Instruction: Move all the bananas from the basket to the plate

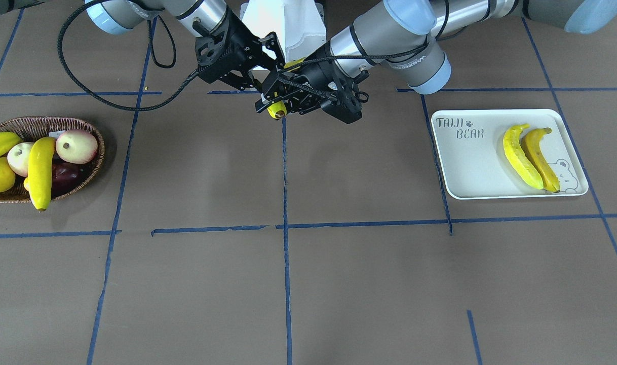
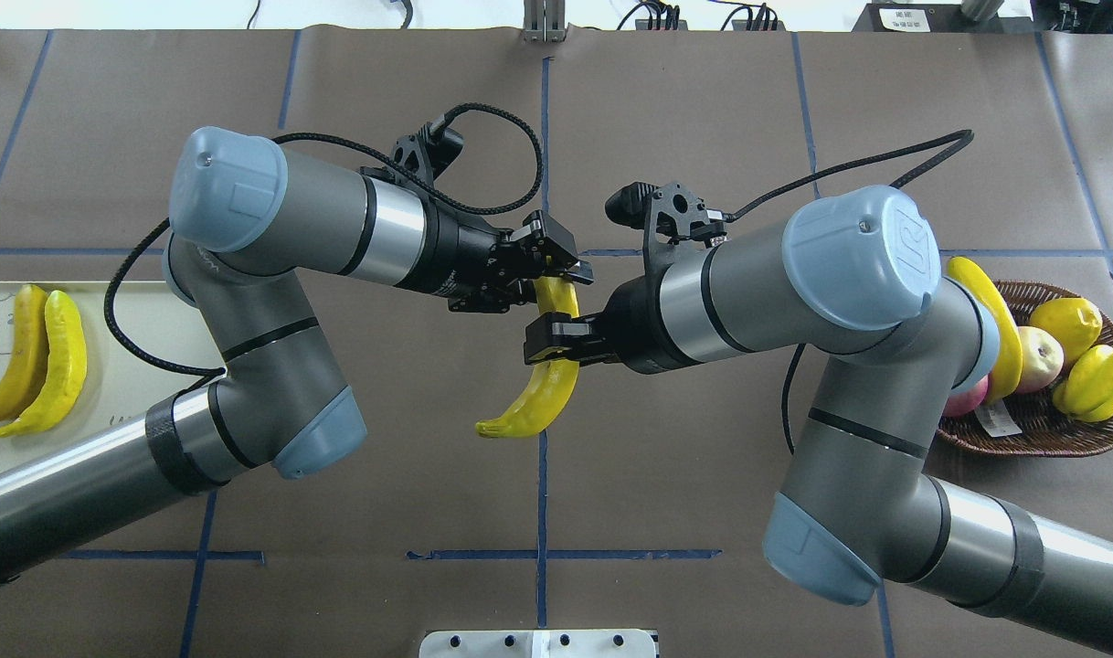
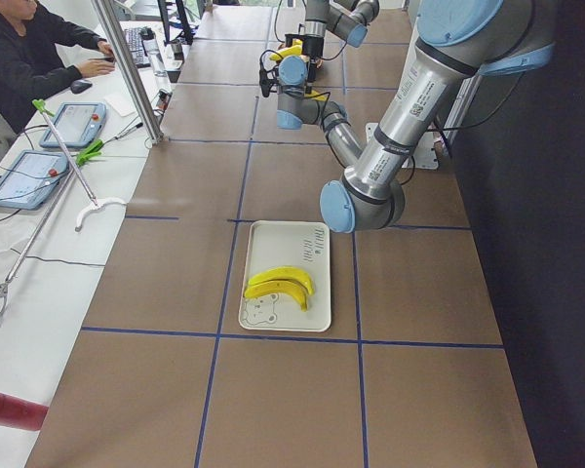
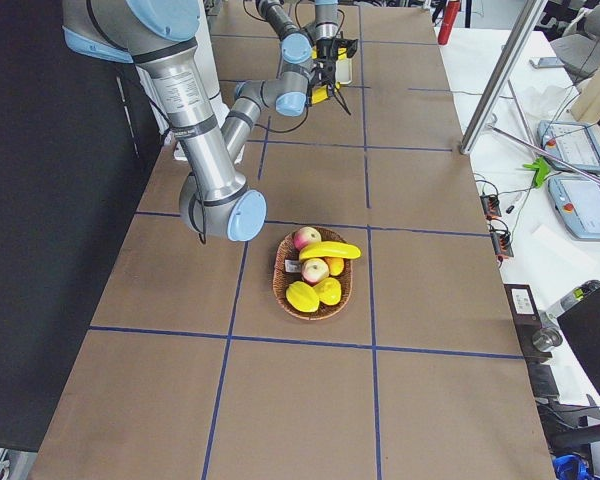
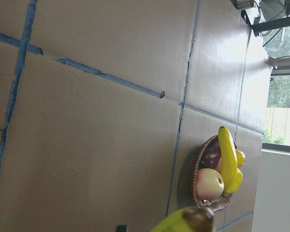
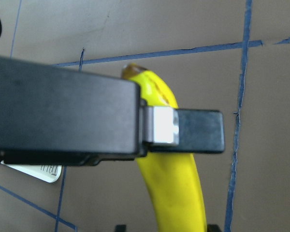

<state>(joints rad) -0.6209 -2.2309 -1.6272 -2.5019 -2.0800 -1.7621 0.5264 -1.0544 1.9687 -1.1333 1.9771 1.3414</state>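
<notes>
While right jaws pinch banana [image 2: 543, 402] midair — left jaws straddle end, closure unclear.

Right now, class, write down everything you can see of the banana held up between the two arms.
The held banana is long, curved and bright yellow, smooth-skinned, with a dark tip at its far end. It hangs above the brown table and touches nothing that lies there. The right gripper is clamped across its middle. The left gripper has its fingers at the far end, though whether they grip it is unclear. The free end curves back toward the robot.
</notes>
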